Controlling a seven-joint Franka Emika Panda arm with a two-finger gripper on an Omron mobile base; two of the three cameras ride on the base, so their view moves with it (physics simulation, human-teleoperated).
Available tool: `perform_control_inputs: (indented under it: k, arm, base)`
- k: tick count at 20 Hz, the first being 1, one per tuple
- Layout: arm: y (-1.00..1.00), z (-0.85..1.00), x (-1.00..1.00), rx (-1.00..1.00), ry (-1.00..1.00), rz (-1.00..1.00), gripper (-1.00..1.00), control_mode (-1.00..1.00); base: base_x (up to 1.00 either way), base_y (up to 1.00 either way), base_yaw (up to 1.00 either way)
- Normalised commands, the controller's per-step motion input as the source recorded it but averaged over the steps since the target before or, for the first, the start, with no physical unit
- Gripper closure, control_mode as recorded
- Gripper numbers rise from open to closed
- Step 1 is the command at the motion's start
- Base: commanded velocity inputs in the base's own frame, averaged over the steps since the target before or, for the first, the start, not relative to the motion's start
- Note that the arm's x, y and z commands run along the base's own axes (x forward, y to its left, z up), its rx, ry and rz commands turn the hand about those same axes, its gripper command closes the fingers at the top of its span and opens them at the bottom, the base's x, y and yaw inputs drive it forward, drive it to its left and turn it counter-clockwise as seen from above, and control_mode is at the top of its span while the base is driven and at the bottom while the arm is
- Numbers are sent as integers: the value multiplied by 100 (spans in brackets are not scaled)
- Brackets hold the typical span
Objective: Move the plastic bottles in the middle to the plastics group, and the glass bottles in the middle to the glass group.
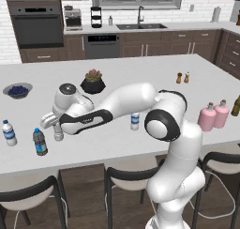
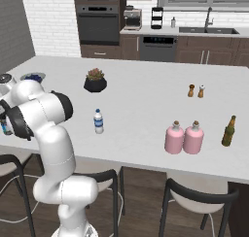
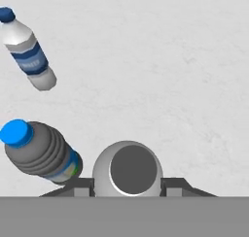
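The pincer (image 3: 127, 185) is clamped on the plain greyish bottle (image 3: 127, 169), holding it at the tabletop (image 1: 140, 78) just beside the dark grey blue-capped bottle (image 1: 40, 142). The placing step looks nearly done; next it should release, lift clear and fetch the labelled bottle (image 1: 135, 121) mid-tabletop.

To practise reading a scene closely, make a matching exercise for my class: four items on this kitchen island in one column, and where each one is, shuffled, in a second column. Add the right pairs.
Column one
1. plain greyish bottle
2. blue-capped dark bottle
3. two pink bottles
4. potted plant

Column two
A. standing side by side, next to the olive bottle
B. between the fingers of the gripper
C. toward the far side of the island, near the middle
D. upright near the front edge, beside the held bottle

Pairs: 1-B, 2-D, 3-A, 4-C
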Motion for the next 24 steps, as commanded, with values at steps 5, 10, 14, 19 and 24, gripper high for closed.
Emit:
perform_control_inputs:
  k: [5, 10, 14, 19, 24]
  arm:
    - [2, 1, 14, 0, 0, 0, 100, -100]
    - [0, -3, 11, 0, 0, 0, 100, -100]
    - [0, -26, 0, 0, 0, 0, 100, -100]
    - [0, -24, 0, 0, 0, 0, 100, -100]
    - [0, -16, 0, 0, 1, 0, 100, -100]
  base:
    - [0, 0, 0]
    - [0, 0, 0]
    - [0, 0, 0]
    - [0, 0, 0]
    - [0, 0, 0]
